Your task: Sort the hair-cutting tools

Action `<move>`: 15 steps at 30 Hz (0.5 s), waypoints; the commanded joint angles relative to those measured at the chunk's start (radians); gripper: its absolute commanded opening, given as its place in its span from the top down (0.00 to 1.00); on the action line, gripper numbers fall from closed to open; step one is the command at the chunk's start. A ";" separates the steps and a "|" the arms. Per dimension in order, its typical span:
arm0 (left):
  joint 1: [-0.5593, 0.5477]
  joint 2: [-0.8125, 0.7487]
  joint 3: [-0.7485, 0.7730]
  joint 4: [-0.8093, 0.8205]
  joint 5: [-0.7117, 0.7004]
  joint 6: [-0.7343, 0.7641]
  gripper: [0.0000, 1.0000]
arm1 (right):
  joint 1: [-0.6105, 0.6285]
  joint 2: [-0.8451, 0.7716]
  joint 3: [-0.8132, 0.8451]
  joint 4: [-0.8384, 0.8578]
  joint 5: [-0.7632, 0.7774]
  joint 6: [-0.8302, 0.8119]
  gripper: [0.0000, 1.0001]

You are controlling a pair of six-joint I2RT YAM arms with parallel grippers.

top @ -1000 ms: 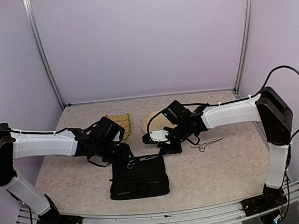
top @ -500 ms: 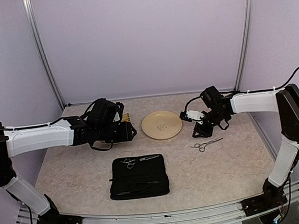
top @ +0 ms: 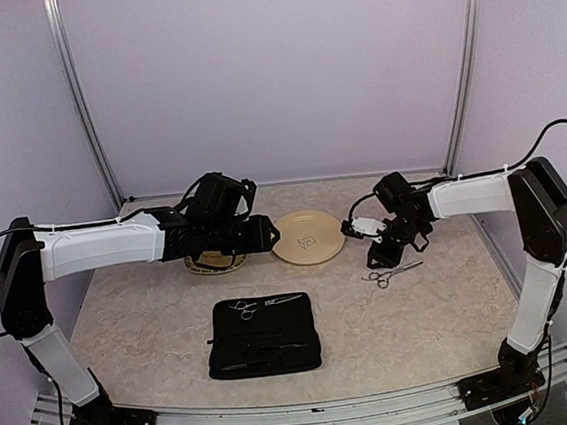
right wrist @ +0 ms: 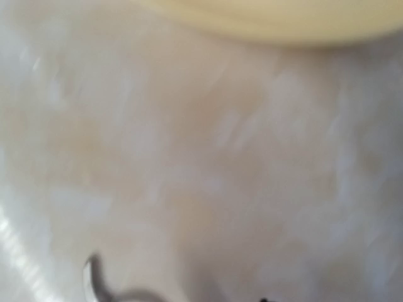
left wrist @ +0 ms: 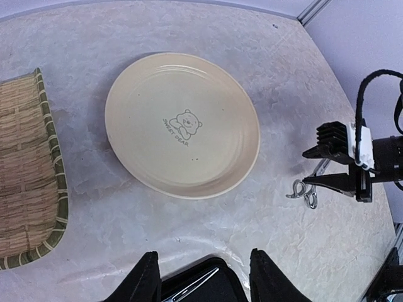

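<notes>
On the plate (left wrist: pixel 182 123) a small bear is drawn, with "SWEET BEAR" printed below it; no other writing can be read. One pair of scissors (top: pixel 394 274) lies flat on the counter (top: pixel 424 319), to the right of the plate and just to the near side of the right gripper (top: pixel 375 251). Its long axis runs roughly left to right, with the rings at the left under the gripper and the blades pointing right and slightly away from the arm bases. In the left wrist view the right gripper (left wrist: pixel 306 168) is seen from the side. Its fingers are held part-way apart with bare counter showing between them, and nothing is gripped. Whether the lower fingertip touches the rings (left wrist: pixel 305 192) cannot be told. The right wrist view is too blurred to add more than the plate rim, counter and part of the scissors' handle. A second pair (top: pixel 243 309) rests on the far edge of the case (top: pixel 264 340), rings visible, with a slim silver tool (top: pixel 284 299) lying left to right beside it. The left gripper (top: pixel 269 236) is held above the counter between the tray (left wrist: pixel 28 170) and the plate. Its fingers (left wrist: pixel 148 280) are spread and nothing is held, and the case edge is seen below between them.
</notes>
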 commanded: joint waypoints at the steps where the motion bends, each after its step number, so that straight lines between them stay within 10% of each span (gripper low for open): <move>1: -0.012 -0.007 0.014 0.010 0.007 -0.006 0.52 | 0.007 0.065 0.076 0.018 0.000 0.026 0.61; 15: -0.005 0.026 0.005 0.065 0.038 0.019 0.52 | 0.038 0.011 -0.055 -0.128 0.007 -0.082 0.61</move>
